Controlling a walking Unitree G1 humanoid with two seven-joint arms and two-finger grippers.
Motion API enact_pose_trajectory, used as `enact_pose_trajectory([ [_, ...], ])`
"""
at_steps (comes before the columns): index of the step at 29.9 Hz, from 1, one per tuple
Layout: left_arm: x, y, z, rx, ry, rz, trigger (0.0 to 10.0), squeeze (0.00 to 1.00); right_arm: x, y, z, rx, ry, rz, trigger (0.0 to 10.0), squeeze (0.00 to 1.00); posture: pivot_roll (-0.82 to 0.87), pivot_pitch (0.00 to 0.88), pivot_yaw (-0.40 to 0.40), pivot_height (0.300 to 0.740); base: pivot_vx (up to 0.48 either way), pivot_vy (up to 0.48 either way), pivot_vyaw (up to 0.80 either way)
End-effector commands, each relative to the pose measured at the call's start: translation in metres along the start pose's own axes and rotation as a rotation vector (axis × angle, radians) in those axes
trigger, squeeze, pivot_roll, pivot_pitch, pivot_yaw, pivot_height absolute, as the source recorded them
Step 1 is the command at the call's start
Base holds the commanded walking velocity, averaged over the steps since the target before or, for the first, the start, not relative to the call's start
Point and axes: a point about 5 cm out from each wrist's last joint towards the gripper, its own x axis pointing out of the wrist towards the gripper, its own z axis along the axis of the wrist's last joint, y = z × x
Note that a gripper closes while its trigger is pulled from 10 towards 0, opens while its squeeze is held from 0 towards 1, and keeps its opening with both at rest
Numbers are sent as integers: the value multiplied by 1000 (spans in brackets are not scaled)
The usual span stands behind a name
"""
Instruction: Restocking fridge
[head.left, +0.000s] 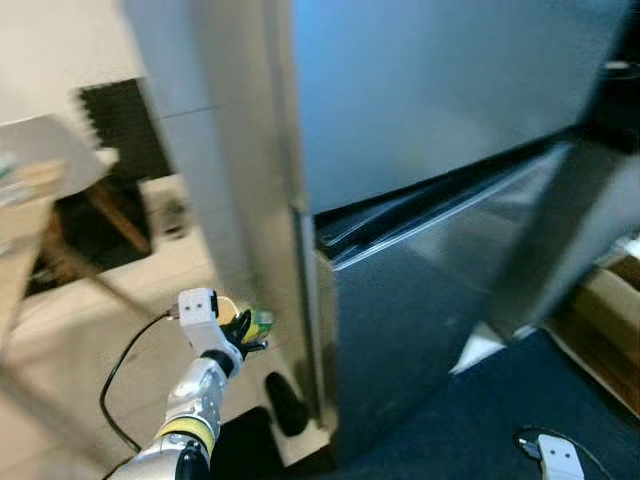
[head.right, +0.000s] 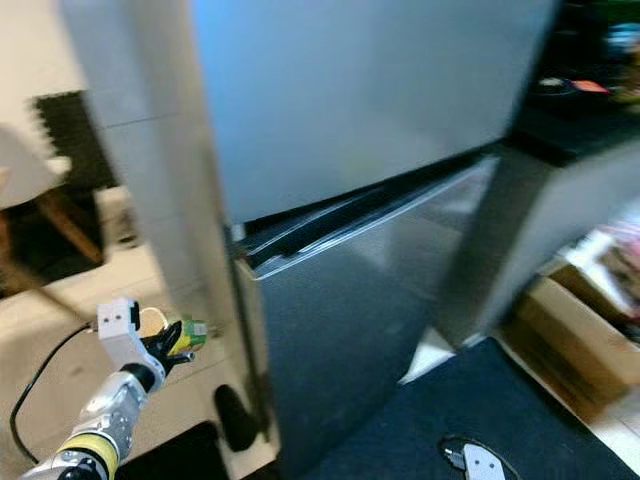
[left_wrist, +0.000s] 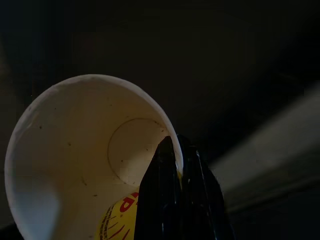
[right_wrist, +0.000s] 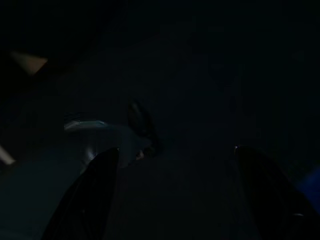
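Left eye view: the left gripper (head.left: 248, 335) is carrying a small paper cup (head.left: 240, 318) low beside the left flank of a tall steel fridge (head.left: 440, 130), its jaws clenched on the cup. The upper fridge door is looking closed, the lower one slightly open, the dark seam between upper and lower door running across the middle. A black cable (head.left: 120, 375) is trailing over the pale floor (head.left: 70, 340) near the arm. The risk, judging from here: the cup is riding beside the fridge with the lower door slightly open, and a swing toward the front could knock it against the steel corner or crush its thin wall.

Right eye view: the same cup (head.right: 172, 332) is showing yellow and green print, too blurred to read. A cardboard box (head.right: 580, 340) is sitting on the floor to the right of the fridge. The right arm is hanging idle low down.

Left wrist view: the jaws are pinching the cup's rim, one black finger (left_wrist: 167, 200) inside the white, empty interior. Red lettering on a yellow patch is peeking out by the finger; the word cannot be made out. A rim-only hold could let the cup twist or slip.

Right wrist view: the right gripper (right_wrist: 175, 195) is hanging in shadow, its jaws standing released and wide apart above dim ground.
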Motion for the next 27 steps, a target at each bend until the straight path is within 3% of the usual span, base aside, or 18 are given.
enact_pose_trajectory([
  [1, -1, -1, -4, 42, 33, -29, 10000, 0, 2, 8, 2, 2, -9, 17, 10000, 0, -42, 0, 28, 740, 0, 0, 0],
  [6, 1, -16, -13, 82, 89, -136, 10000, 0, 3, 12, 1, -8, -5, 19, 10000, 0, -43, 0, 30, 740, 0, 0, 0],
  [13, 3, -38, -25, 8, 119, -284, 10000, 0, 4, 13, 1, -8, -4, 12, 10000, 0, -42, 0, 31, 740, 0, 0, 0],
  [19, 4, -69, -38, -59, 127, -434, 10000, 0, 4, 14, -1, -10, 1, 8, 10000, 0, -42, 0, 32, 740, 0, 0, 0],
  [25, 5, -76, -39, -66, 122, -457, 10000, 0, 4, 15, -2, -14, 3, 10, 10000, 0, -42, 0, 32, 740, 0, 0, 0],
  [27, 6, -87, -41, -92, 121, -496, 10000, 0, 4, 16, -2, -17, 5, 14, 10000, 0, -42, 0, 32, 740, 0, 0, 0],
])
